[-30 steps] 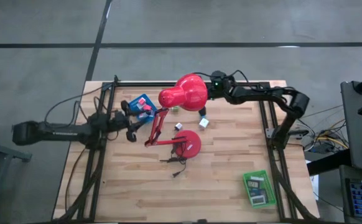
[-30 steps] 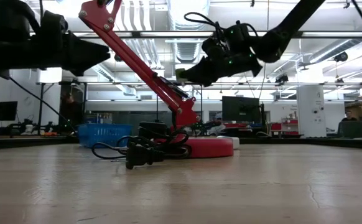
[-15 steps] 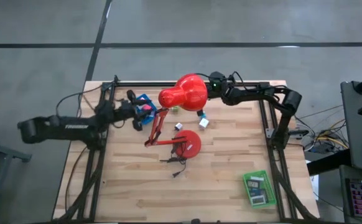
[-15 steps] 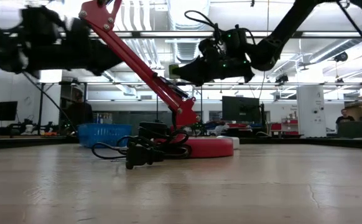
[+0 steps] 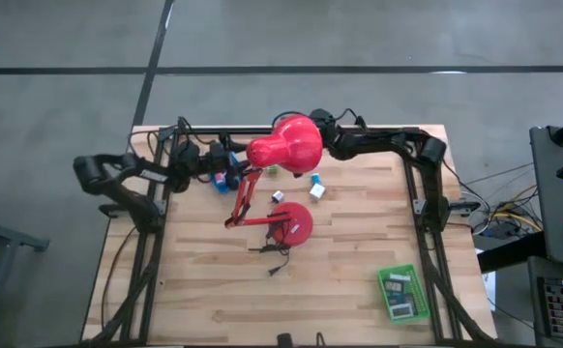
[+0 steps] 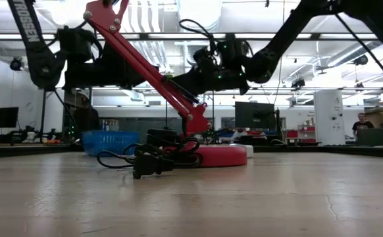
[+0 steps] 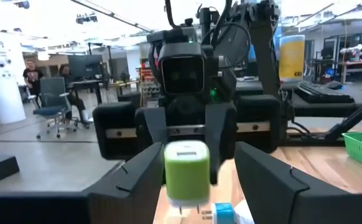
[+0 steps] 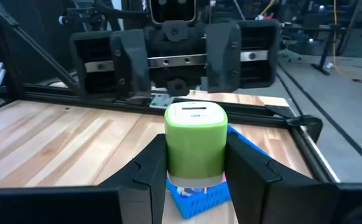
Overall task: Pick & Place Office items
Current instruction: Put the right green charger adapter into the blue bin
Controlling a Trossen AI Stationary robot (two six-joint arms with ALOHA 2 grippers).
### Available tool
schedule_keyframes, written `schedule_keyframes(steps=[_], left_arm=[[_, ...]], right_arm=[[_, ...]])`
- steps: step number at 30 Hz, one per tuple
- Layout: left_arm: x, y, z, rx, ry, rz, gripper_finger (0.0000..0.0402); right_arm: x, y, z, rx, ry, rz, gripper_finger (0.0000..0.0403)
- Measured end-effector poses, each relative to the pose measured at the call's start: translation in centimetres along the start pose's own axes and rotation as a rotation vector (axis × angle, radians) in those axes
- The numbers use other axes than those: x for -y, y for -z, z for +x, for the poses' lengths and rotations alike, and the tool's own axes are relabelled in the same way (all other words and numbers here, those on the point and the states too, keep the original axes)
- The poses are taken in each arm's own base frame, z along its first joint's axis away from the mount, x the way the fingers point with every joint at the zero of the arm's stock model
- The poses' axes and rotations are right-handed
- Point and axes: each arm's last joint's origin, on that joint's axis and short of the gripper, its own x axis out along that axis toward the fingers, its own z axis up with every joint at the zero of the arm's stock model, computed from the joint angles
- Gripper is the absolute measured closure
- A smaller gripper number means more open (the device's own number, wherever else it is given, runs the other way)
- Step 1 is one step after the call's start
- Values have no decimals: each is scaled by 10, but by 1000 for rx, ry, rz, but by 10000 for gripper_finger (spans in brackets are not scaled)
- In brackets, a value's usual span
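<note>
A green block (image 8: 195,140) with a white underside, one of the office items, sits between the fingers of my right gripper (image 8: 195,163), which is shut on it. In the high view the red lamp's head (image 5: 286,145) hides this gripper. My left gripper (image 7: 196,158) stands open close by on the left (image 5: 229,162), level and facing the right gripper. The block (image 7: 186,167) shows a little beyond its fingertips, untouched by them. A blue tray (image 8: 201,198) lies to the left of the block. My right gripper pinches the green block by two opposite sides (image 8: 172,155) between its two fingers. The fingers come level from the table's right. The block stands upright and is lifted clear, above the table.
The red desk lamp's base (image 5: 291,222), jointed arm (image 5: 243,198) and black cord (image 5: 274,256) fill the table's middle. Small white and teal blocks (image 5: 315,186) lie beside the base. A green tray (image 5: 402,293) with flat items sits near right.
My left gripper has swung toward the far edge and the right, over the blue tray, and now faces the right gripper. My right gripper has carried the green block toward the table's left, in under the lamp head.
</note>
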Motion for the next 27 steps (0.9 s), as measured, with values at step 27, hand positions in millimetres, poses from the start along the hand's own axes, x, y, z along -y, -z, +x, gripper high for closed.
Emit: schedule_keyframes(steps=[27], left_arm=[[-18, 14, 11, -35, 14, -2, 200]], right_arm=[[16, -5, 19, 38, -55, -33, 286]])
